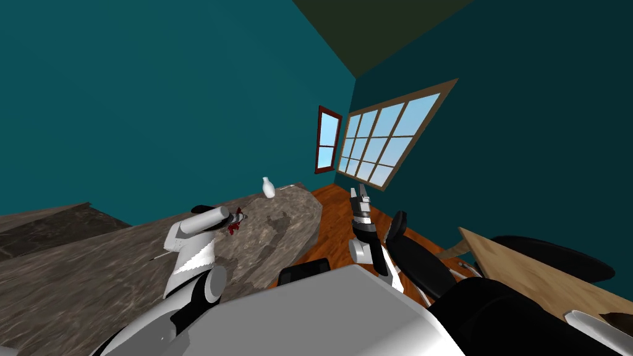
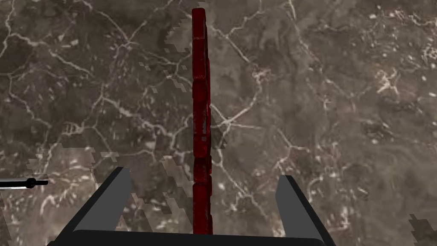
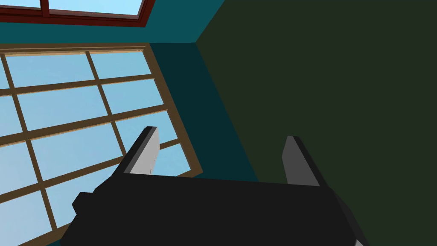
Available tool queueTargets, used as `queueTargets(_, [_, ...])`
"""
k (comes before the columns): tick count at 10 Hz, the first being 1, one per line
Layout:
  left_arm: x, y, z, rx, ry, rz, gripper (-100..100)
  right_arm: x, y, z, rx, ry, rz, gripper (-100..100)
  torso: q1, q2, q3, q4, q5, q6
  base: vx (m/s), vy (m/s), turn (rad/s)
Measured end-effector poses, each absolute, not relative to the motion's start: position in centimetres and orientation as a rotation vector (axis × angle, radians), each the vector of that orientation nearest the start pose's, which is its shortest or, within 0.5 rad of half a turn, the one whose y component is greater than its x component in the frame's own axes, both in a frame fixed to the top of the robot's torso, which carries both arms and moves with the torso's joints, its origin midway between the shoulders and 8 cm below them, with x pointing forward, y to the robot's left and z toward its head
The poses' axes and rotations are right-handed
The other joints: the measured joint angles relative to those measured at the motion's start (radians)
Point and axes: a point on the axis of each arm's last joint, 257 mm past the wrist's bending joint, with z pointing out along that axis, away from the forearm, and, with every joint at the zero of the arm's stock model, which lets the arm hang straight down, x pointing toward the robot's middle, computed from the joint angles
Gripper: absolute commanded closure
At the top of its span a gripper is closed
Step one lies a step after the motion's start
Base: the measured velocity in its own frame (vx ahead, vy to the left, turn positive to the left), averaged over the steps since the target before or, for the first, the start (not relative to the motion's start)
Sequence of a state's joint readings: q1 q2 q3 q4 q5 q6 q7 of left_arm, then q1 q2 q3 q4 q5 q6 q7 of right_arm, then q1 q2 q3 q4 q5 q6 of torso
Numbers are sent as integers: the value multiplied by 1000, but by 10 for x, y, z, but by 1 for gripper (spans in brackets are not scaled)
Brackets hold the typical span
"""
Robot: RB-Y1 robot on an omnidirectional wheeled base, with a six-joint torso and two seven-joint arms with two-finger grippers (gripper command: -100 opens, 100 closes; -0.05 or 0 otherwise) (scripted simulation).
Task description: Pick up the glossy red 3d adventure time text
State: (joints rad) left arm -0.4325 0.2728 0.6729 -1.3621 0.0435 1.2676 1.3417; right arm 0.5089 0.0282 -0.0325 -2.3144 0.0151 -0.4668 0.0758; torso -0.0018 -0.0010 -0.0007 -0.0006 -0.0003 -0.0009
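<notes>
Two arms are out, and the left one is at the work. The left gripper (image 2: 205, 173) hangs over a brown-grey marbled stone counter (image 2: 341, 106), facing straight down on it. Its fingers (image 2: 109, 200) are spread wide, about a third of the view apart. Between them runs the glossy dark red 3D text (image 2: 200, 106), seen edge-on as a narrow, blocky strip. It starts at the gripper's dark body and stretches away past the fingertips. It sits about midway between the two blades with bare counter showing on either side, so neither blade touches it and the gripper grips nothing. Whether the strip's lower edge rests on the stone I cannot tell from this angle. A thin black and white rod (image 2: 21, 183) lies on the counter, well apart from the text.

In the head view the left gripper (image 1: 238, 217) reaches over the counter (image 1: 93, 278) toward its far end. The text (image 1: 233, 229) shows as a small dark red patch just beneath it. A small white bottle (image 1: 267, 187) stands upright near the counter's far edge, apart from the text. The right gripper (image 1: 359, 194) is raised over a reddish-brown wooden floor (image 1: 331, 213), away from the counter. In its wrist view the right gripper (image 3: 222, 133) has its fingers (image 3: 145, 151) equally wide apart, with nothing between them. To the robot's right stand a black chair (image 1: 420, 259) and a light wooden table (image 1: 513, 272).
</notes>
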Motion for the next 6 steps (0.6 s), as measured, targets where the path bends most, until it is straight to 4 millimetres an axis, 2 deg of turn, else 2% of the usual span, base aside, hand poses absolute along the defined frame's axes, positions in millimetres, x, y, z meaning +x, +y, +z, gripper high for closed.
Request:
queueTargets(1, [483, 501, -318, -2832, -502, -858, -100, 340, -292, 31, 641, 619, 1183, 0, 1, 0, -1, -1, 2, 2, 16, -79, -190])
queueTargets(3, [462, 535, -335, -2820, -492, -831, -100, 340, -292, 31, 642, 619, 1183, 0, 6, -5, -8, -12, 12, -3, 31, -63, -17])
queueTargets(5, [448, 543, -352, -2862, -485, -790, -100, 340, -292, 31, 641, 619, 1183, 0, 17, -2, -11, -19, 23, -9, 5, -9, 2])
queueTargets(6, [446, 538, -356, -2888, -492, -793, -100, 340, -292, 31, 641, 619, 1183, 0, 19, -2, -12, -21, 27, -8, 34, -106, -198])
